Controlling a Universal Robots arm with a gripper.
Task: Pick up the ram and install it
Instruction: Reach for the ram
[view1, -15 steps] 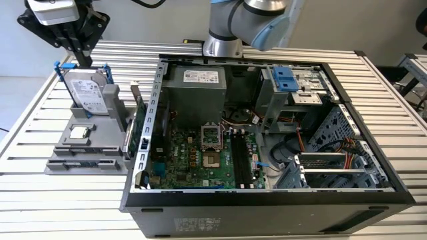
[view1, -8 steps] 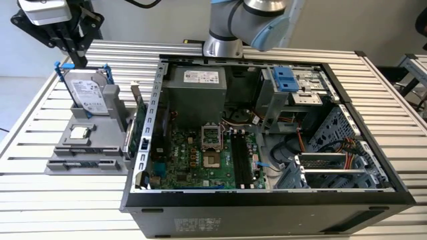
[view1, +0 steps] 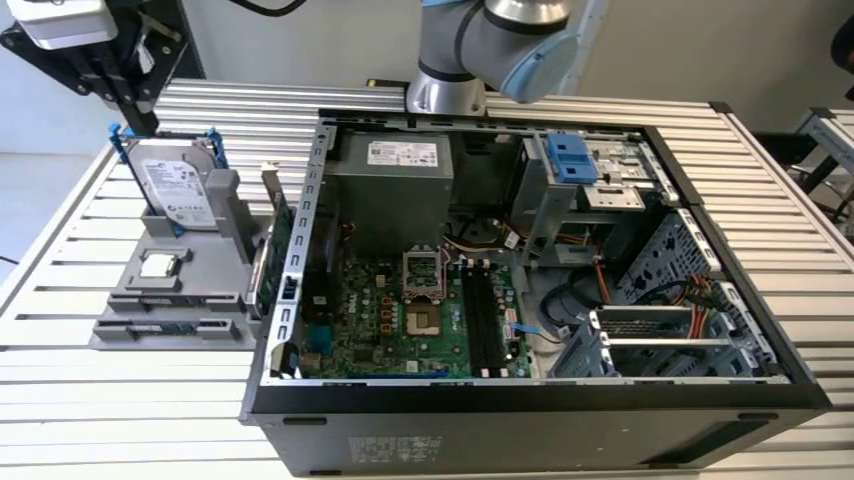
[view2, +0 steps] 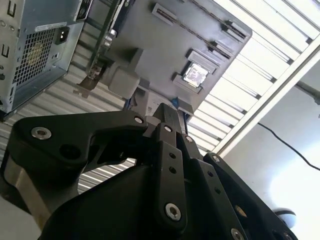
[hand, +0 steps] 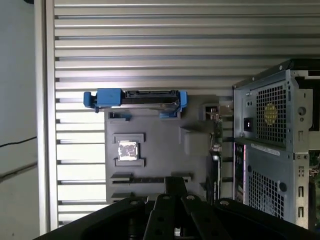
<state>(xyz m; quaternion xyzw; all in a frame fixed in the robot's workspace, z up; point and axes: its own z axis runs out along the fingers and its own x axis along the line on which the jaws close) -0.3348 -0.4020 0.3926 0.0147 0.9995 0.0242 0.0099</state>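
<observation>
The ram (view1: 174, 327) stands on its long edge in the front slot of a grey holder (view1: 127, 300) on the slatted table, at the exterior view's left. In the first wrist view the ram (hand: 150, 179) is a dark strip just beyond my fingertips. My gripper (view1: 138, 120) hangs above the holder's back end, near the upright hard drive (view1: 176, 185). Its fingers (hand: 175, 186) are shut together with nothing between them, as the gripper (view2: 167, 116) also appears in the second wrist view. The motherboard's black slots (view1: 483, 320) lie inside the open computer case (view1: 534, 410).
A silver CPU chip (view1: 160, 265) sits in the holder's middle, and it is in both wrist views as the chip (hand: 127, 150) (view2: 196, 74). A green expansion card (view1: 283, 240) stands between the holder and the case. The hard drive carries blue rails (hand: 102, 97).
</observation>
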